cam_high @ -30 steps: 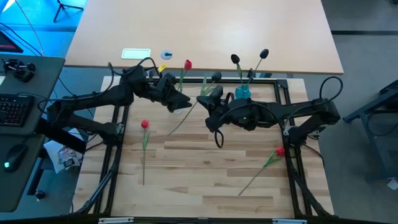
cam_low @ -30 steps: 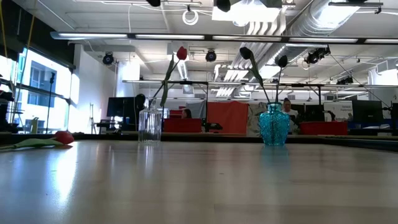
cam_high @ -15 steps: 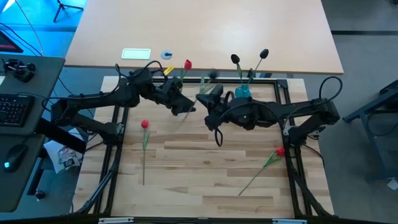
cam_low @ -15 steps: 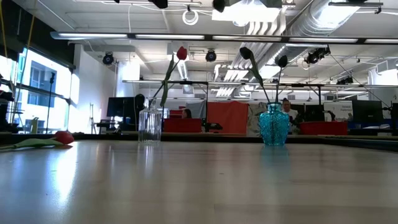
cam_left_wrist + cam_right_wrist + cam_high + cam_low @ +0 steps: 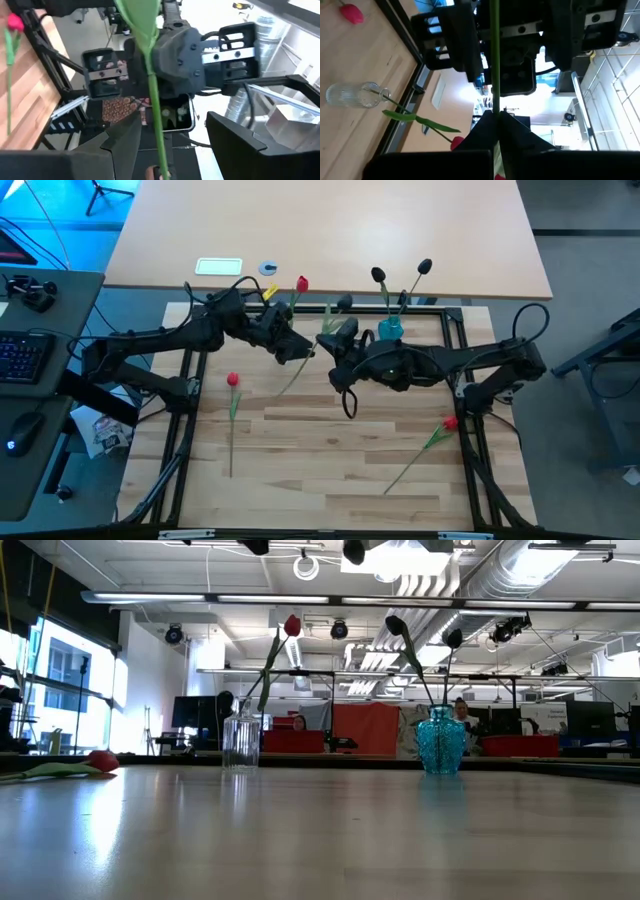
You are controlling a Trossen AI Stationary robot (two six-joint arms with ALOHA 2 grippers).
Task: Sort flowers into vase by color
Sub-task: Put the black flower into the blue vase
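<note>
My right gripper (image 5: 335,340) (image 5: 496,116) is shut on a black-headed flower (image 5: 345,302), held in the air above the table's far middle. Its stem slants down toward the near left (image 5: 290,380). My left gripper (image 5: 303,352) (image 5: 172,122) is open; its fingers stand on either side of that stem (image 5: 155,105), and I cannot tell whether they touch it. A clear glass vase (image 5: 240,740) holds one red flower (image 5: 291,625). A teal vase (image 5: 440,740) holds two black flowers (image 5: 379,275). Two red flowers (image 5: 233,380) (image 5: 449,423) lie flat on the table. My right gripper pinches the flower's thin green stem (image 5: 495,95) between its two fingertips, which lie across the stem. The flower is lifted clear of the table and tilted: its black head points toward the far edge and its free end toward the near left.
Both vases stand by the far edge, the glass one (image 5: 290,312) to the left of the teal one (image 5: 390,328). Black frame rails (image 5: 465,410) run along the table's sides. The near half holds only the two lying stems (image 5: 231,450) (image 5: 405,470).
My left gripper has moved a little toward the right, closer to the right gripper and the held stem. The flower has stayed in the right gripper's hold and swung slightly.
</note>
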